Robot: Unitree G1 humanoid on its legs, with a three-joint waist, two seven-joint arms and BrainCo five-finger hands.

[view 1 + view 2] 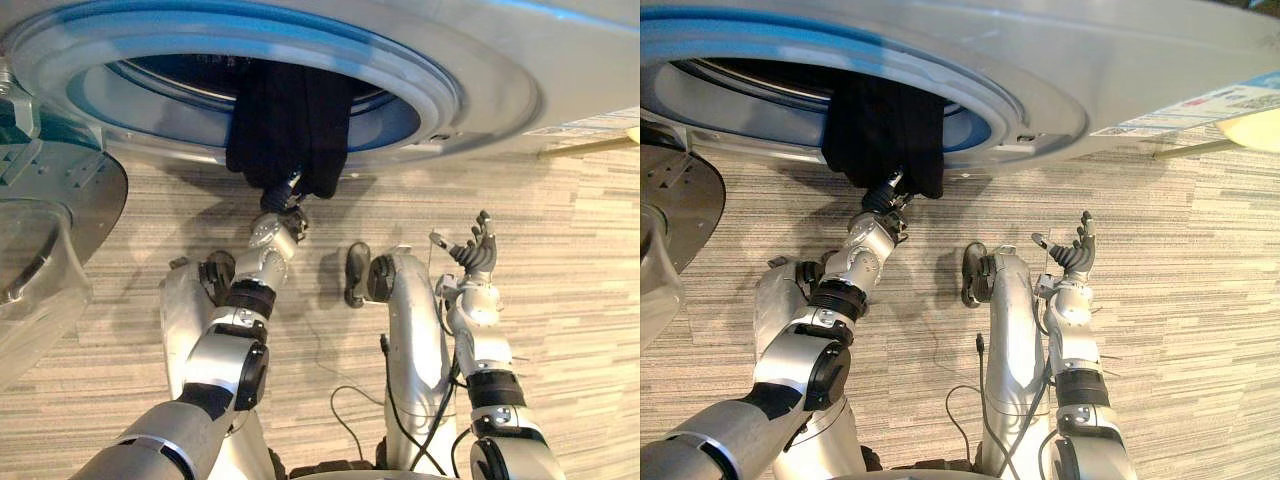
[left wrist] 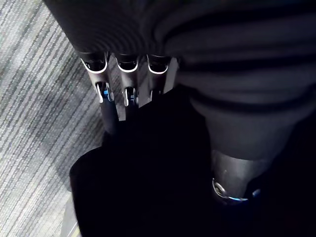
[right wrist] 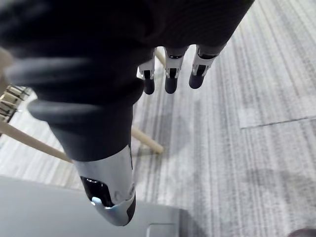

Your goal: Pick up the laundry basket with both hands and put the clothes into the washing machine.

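Likely the dark garment [image 1: 290, 120] draped over the washing machine [image 1: 430, 80] rim slips out if the left hand [image 2: 127, 69] (grip buried in cloth, cannot tell) eases off; right hand [image 1: 478, 255] splayed, empty.

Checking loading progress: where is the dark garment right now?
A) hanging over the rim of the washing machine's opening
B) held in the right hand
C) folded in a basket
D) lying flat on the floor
A: the dark garment drapes out over the front rim of the washing machine, with the left hand at its lower edge; the right hand is open and holds nothing.
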